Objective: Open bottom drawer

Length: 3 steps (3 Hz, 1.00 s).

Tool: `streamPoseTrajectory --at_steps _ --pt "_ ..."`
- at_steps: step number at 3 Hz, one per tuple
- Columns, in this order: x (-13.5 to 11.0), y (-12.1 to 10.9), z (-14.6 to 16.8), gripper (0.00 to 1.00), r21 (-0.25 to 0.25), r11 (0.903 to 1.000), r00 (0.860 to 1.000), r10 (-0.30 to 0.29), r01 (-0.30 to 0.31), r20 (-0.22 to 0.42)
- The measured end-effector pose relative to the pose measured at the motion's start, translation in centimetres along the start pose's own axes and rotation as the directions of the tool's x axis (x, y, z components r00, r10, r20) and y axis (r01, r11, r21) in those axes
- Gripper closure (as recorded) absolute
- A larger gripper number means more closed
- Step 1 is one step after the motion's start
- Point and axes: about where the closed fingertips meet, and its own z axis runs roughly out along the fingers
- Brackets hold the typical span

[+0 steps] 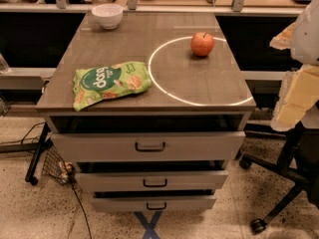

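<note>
Down at the foot of the grey cabinet: bottom drawer (119, 204), narrowest and shallowest of three fronts, small dark bracket handle (156, 206) at its middle, thin dark gap along its upper edge, inside hidden. Directly above, mid-sized drawer (199, 179), then widest top drawer (94, 146), each with a like handle. Below, on speckled floor, a blue tape cross (149, 226).

Up on the worktop (149, 34): white bowl (107, 15) at the far left corner, green snack bag (110, 82) lying flat near the front left, red apple (202, 44) far right, just inside a bright ring of light (149, 68).

Off at the right edge of view, claw (298, 91), pale cream under a white arm, beside the cabinet, touching nothing, well apart from the bottom drawer; spread wide open. Beneath it, dark office chair base (279, 208).
</note>
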Motion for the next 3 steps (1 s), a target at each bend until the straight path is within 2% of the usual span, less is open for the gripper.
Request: streamPoseTrajectory --at_steps 1,3 --pt "0.0 0.0 0.0 0.00 0.000 1.0000 1.000 0.000 0.000 0.000" --pt "2.5 1.9 3.3 0.00 -0.012 0.9996 0.999 -0.026 0.026 0.037"
